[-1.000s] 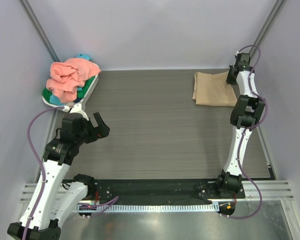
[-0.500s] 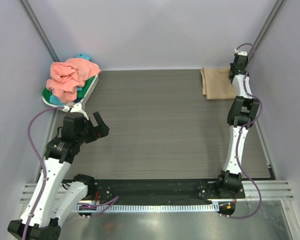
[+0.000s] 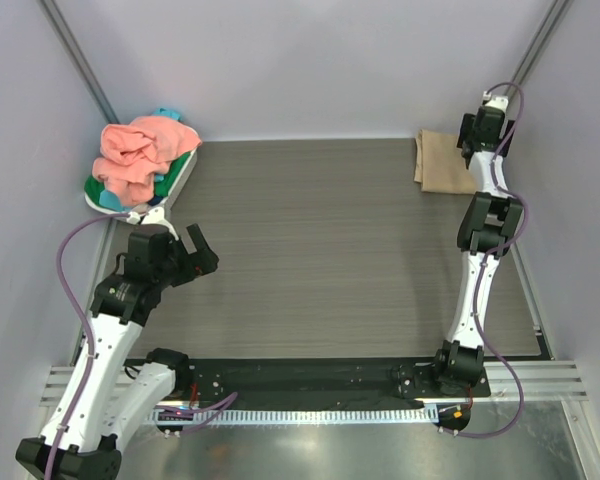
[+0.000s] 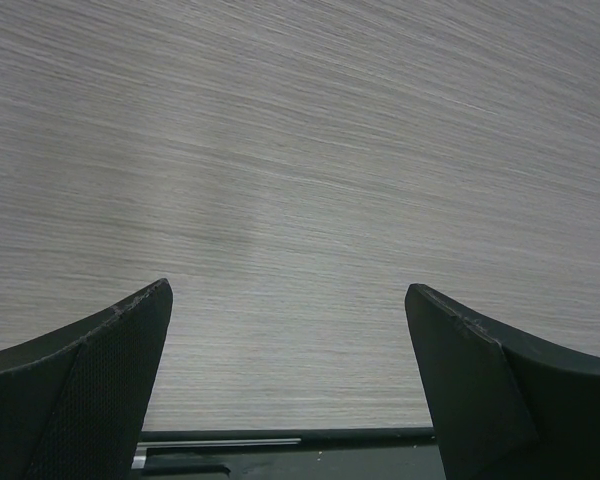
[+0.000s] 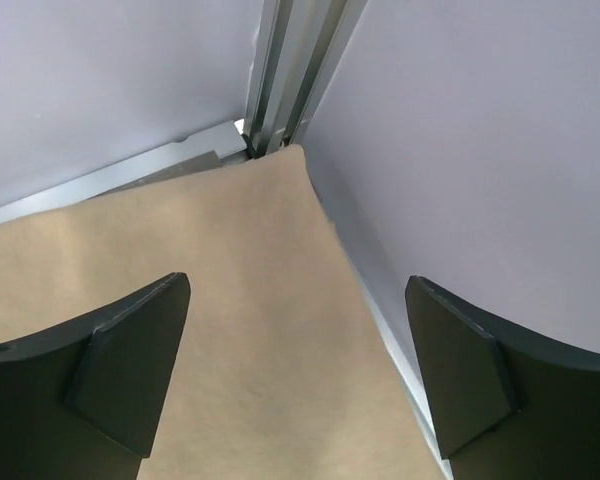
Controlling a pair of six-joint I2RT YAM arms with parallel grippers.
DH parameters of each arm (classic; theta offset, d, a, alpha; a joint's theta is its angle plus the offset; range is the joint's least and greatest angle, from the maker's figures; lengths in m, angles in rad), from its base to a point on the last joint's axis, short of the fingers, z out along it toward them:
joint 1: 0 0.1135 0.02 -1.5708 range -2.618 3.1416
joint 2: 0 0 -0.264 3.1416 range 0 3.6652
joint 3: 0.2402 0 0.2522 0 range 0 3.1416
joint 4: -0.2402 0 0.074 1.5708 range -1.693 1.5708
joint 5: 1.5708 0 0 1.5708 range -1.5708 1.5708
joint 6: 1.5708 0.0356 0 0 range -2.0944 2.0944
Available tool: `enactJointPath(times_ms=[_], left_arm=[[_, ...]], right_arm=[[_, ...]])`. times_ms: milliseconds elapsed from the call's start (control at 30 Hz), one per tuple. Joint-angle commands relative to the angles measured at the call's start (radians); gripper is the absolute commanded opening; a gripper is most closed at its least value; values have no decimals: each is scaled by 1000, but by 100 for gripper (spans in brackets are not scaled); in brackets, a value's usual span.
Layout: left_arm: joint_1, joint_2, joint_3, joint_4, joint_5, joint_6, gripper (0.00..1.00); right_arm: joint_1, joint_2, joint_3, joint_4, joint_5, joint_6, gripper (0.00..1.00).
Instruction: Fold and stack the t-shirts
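Note:
A folded tan t-shirt [image 3: 442, 163] lies flat in the table's far right corner, and it fills the lower left of the right wrist view [image 5: 210, 340]. My right gripper [image 3: 483, 128] hovers over its right edge, open [image 5: 298, 300], nothing between the fingers. A crumpled salmon pink t-shirt [image 3: 140, 150] is heaped in the white basket [image 3: 177, 180] at the far left, with green cloth [image 3: 112, 190] and a bit of teal cloth [image 3: 168, 113] showing under it. My left gripper [image 3: 193, 253] is open above bare table [image 4: 288, 295], short of the basket.
Grey wood-grain table [image 3: 310, 240] between the arms. Lilac walls close in on three sides, and a metal corner post [image 5: 295, 60] stands right behind the tan t-shirt. A black rail [image 3: 300, 375] runs along the near edge.
The right gripper dragged the tan t-shirt right into the far corner, then opened and let it go. The left arm has not moved.

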Motion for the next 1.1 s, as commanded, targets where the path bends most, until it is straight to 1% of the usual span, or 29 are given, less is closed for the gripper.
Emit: enactJointPath(times_ms=[0,33,100,133,167,233,267,300,333,367,400,433,467,500,533,567,600,633,667,733,767,800,867,900,933,1067], left_arm=[[-2,-19,1,26,-6,3,100],[-2,-22,-1,27,-8,3,100],[-4,-35,-1,27,-20,3,100],[-2,-36,2,26,-28,2,100],[-2,-42,1,21,-34,0,100],[-2,-47,2,20,-61,-4,100],[-1,-50,2,21,-80,-7,100],[-1,-50,2,20,-110,-12,100],[1,-48,2,24,-120,-10,100],[2,-42,2,36,-120,-12,100],[2,-29,-1,44,-112,-15,100],[4,-19,-2,65,-108,-18,100],[4,1,-2,72,-105,-24,100],[4,8,-1,79,-98,-36,100],[4,21,2,93,-95,-40,100],[4,33,10,92,-82,-37,100],[5,54,24,89,-78,-35,100],[4,59,30,79,-74,-20,100],[4,65,31,79,-75,-18,100],[4,59,30,84,-51,2,100],[5,51,16,90,-43,6,100],[5,44,11,99,-37,6,100],[4,27,1,110,-40,0,100],[4,22,2,110,-45,-1,100],[5,15,4,104,-52,-1,100],[5,22,40,63,-216,-43,100]], right_arm=[[8,-155,-51,76,31,74,96],[13,-219,-78,78,33,86,96],[19,-290,-166,75,49,127,97],[26,-376,-200,70,51,134,97],[30,-419,-270,64,50,170,97],[39,-520,-353,34,11,259,97],[54,-624,-445,23,-6,307,97],[65,-677,-496,3,-82,342,97],[77,-726,-612,3,-110,411,97],[121,-835,-669,-2,-130,437,97],[149,-884,-728,-3,-160,451,97],[228,-987,-839,-8,-158,463,97],[271,-1029,-892,-25,-155,470,97],[317,-1080,-997,-26,-185,474,97],[365,-1122,-1048,-28,-199,511,97],[429,-1207,-1100,-31,-226,525,97],[460,-1244,-1151,-28,-293,537,100],[485,-1280,-1247,-26,-297,577,100],[519,-1354,-1292,-28,-312,582,100],[534,-1424,-1399,-36,-325,589,100],[539,-1453,-1426,-54,-326,588,100],[540,-1509,-1452,-75,-361,577,100],[542,-1560,-1469,-149,-348,572,100],[542,-1618,-1493,-163,-346,574,100],[542,-1643,-1510,-171,-361,580,100],[550,-1763,-1618,-160,-464,657,100]])
